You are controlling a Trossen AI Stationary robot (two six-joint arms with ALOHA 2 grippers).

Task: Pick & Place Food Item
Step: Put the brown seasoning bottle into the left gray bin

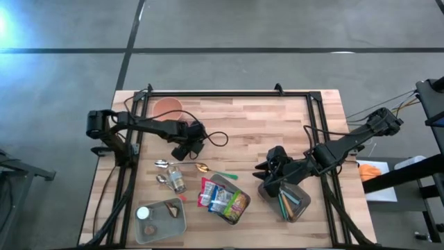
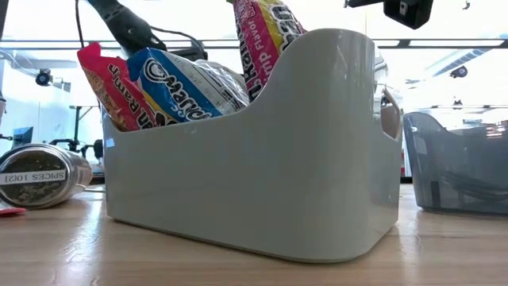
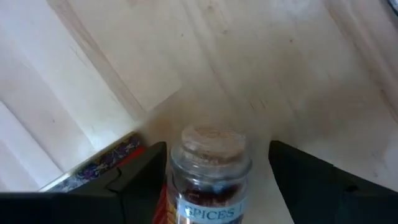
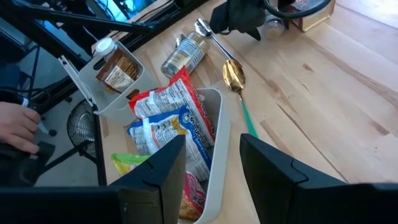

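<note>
Spice jar (image 3: 210, 174) labelled "SPICES" between spread left gripper (image 3: 211, 180) fingers, mid-tabletop. Right gripper (image 4: 214, 171) jaws parted, empty, above the edge of the dark bin.

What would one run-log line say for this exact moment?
left gripper: open, straddling spice jar | right gripper: open, empty, above edge of dark bin | snack packets: in bin

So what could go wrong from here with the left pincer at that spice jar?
1. The left pincer is open around the jar, not gripping it; a round glass jar could slip or tip if the fingers close off-centre.
2. A red box lies right beside the jar, so the near finger might catch or drag it.
The right pincer waits by the dark bin.
</note>
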